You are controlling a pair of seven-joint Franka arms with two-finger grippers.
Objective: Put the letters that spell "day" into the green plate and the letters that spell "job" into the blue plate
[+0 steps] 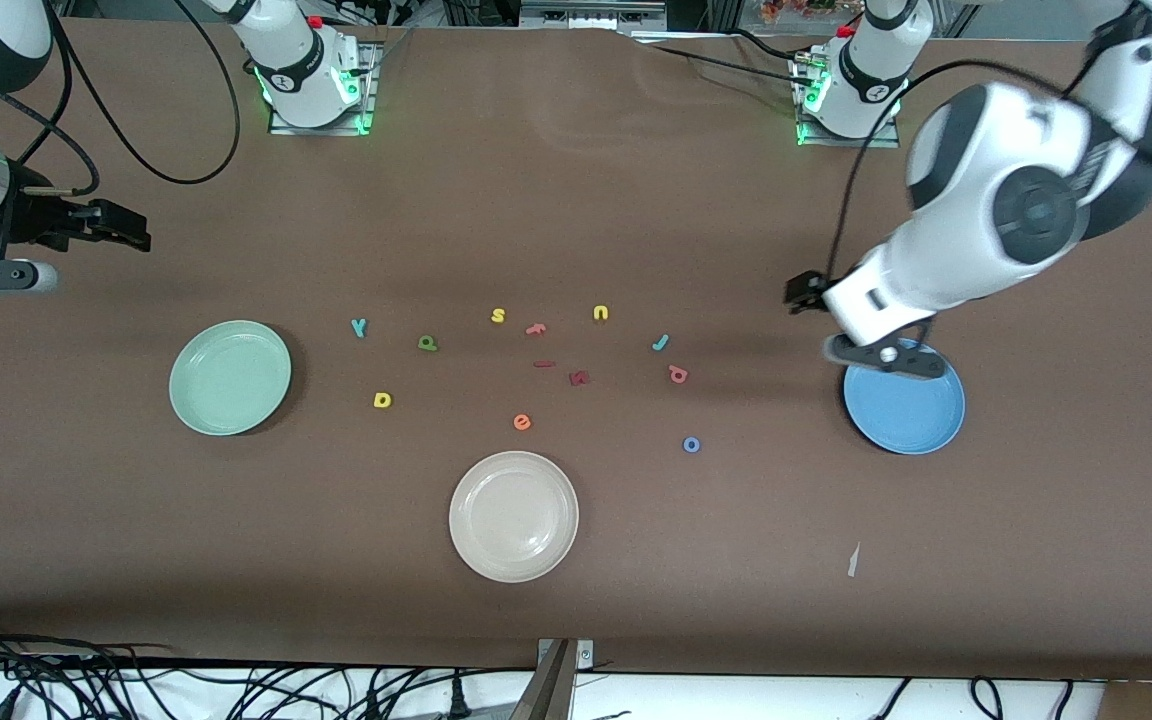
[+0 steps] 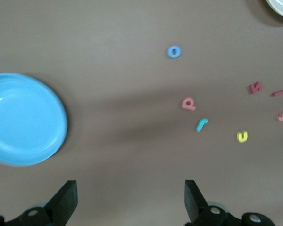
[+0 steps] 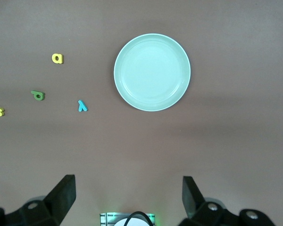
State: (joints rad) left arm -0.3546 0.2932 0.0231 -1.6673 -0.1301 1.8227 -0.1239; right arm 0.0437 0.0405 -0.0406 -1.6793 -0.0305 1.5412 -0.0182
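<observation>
The left gripper (image 2: 128, 202) is hanging over bare table just beside the blue plate (image 1: 911, 415), its fingers spread wide and holding nothing. The right gripper (image 3: 127, 200) is hanging over the table at the right arm's end, beyond the green plate (image 1: 229, 377), its fingers likewise spread and empty.

All the foam letters are lying loose on the brown table (image 1: 576, 600) between the two plates, none in a plate. The teal "y" (image 1: 359, 327) is sitting nearest the green plate, with the dark green "d" (image 1: 427, 343) beside it and the yellow "a" (image 1: 382, 400) nearer the front camera. Toward the left arm's end, the teal "j" (image 1: 660, 342), the salmon "b" (image 1: 677, 374) and the blue "o" (image 1: 691, 444) are lying in a loose line, the "o" nearest the front camera.

A yellow "s" (image 1: 498, 316), a yellow "u" (image 1: 600, 313), a dark red "k" (image 1: 579, 378) and an orange "e" (image 1: 522, 422) are lying in the middle. A cream plate (image 1: 513, 515) is sitting nearest the front camera.
</observation>
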